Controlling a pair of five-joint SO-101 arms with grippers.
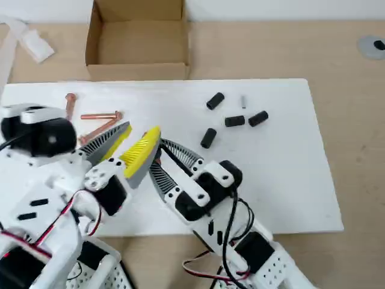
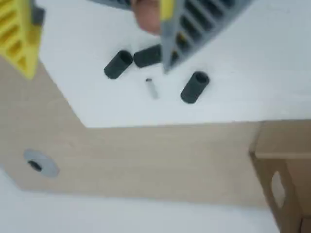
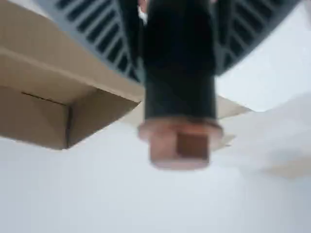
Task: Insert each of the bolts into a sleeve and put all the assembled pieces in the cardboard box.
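My right gripper (image 3: pixel 179 19) is shut on a black sleeve (image 3: pixel 180 73) with a copper bolt head (image 3: pixel 181 145) sticking out of its end. In the high view this gripper (image 1: pixel 157 155) hovers over the white mat's middle. My left gripper (image 1: pixel 143 127), with one yellow and one grey finger, stands open right beside it. Three loose copper bolts (image 1: pixel 101 115) lie on the mat's left side. Several loose black sleeves (image 1: pixel 234 121) (image 2: pixel 118 64) lie further right. The cardboard box (image 1: pixel 137 71) (image 3: pixel 63 107) stands open behind the mat.
The white mat (image 1: pixel 271 180) covers most of the wooden table. A small grey pin (image 1: pixel 243 101) (image 2: pixel 151 88) lies among the sleeves. A grey disc (image 1: pixel 372 46) (image 2: pixel 39 164) is set into the table at the far right. White plastic (image 1: pixel 33 42) lies at the far left.
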